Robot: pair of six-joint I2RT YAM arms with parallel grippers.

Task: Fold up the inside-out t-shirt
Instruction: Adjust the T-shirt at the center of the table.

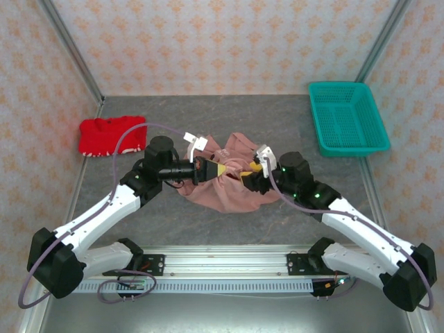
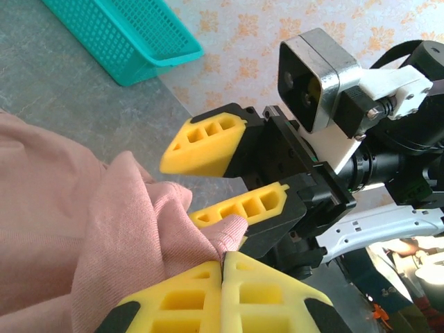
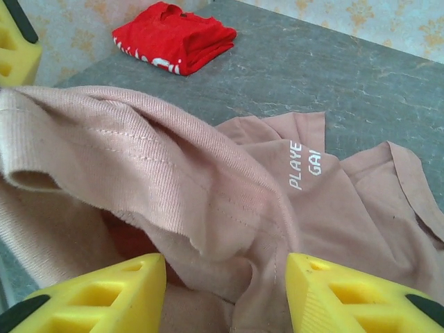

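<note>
The inside-out t-shirt (image 1: 232,187) is a salmon-pink bunch in the middle of the table, with small white lettering (image 3: 305,164) on it. My left gripper (image 1: 221,170) reaches in from the left. Its yellow fingers (image 2: 223,258) are shut on a ribbed edge of the t-shirt (image 2: 132,229) and hold it lifted. My right gripper (image 1: 245,173) faces it from the right, very close. In the left wrist view its fingers (image 2: 208,142) stand apart, the lower one touching the pinched fold. It (image 3: 225,277) is open, with loose t-shirt cloth (image 3: 173,180) lying between and ahead of the fingers.
A bright red garment (image 1: 111,135) with white trim lies folded at the back left, also in the right wrist view (image 3: 173,35). A teal basket (image 1: 347,118) stands at the back right. Patterned walls close in the grey table (image 1: 208,118) on three sides.
</note>
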